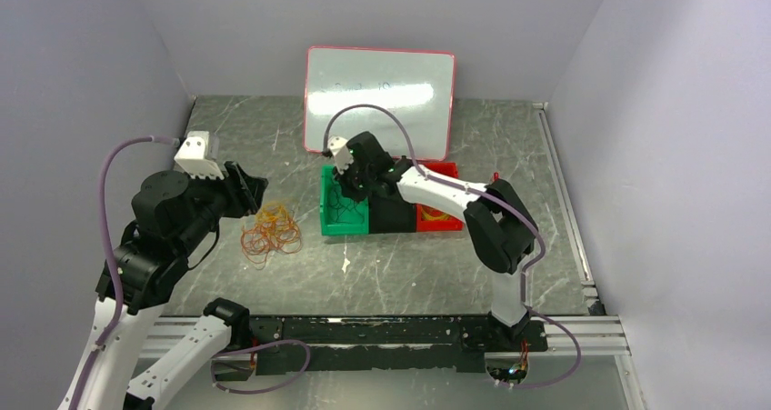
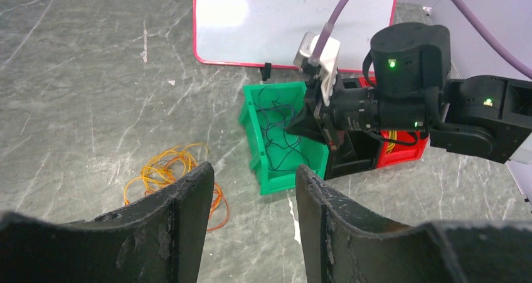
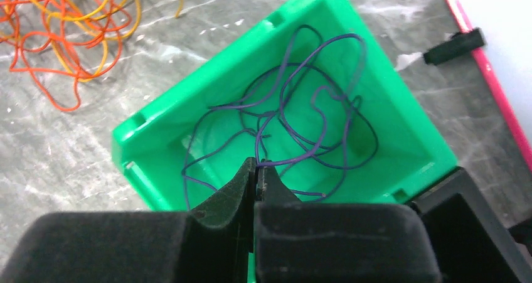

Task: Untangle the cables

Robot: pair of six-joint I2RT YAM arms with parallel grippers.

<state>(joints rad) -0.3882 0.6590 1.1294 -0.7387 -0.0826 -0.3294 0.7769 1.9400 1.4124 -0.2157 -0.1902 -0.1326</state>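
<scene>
A tangle of orange-red and yellow cables lies on the table left of the bins; it also shows in the left wrist view and the right wrist view. Dark purple cables lie looped in the green bin. My right gripper hangs over that bin, shut on a strand of dark purple cable at its fingertips. My left gripper is open and empty, held above the table just left of the tangle.
The green bin, a black bin and a red bin stand in a row mid-table; the red one holds yellow cable. A whiteboard leans on the back wall. Walls close in left and right.
</scene>
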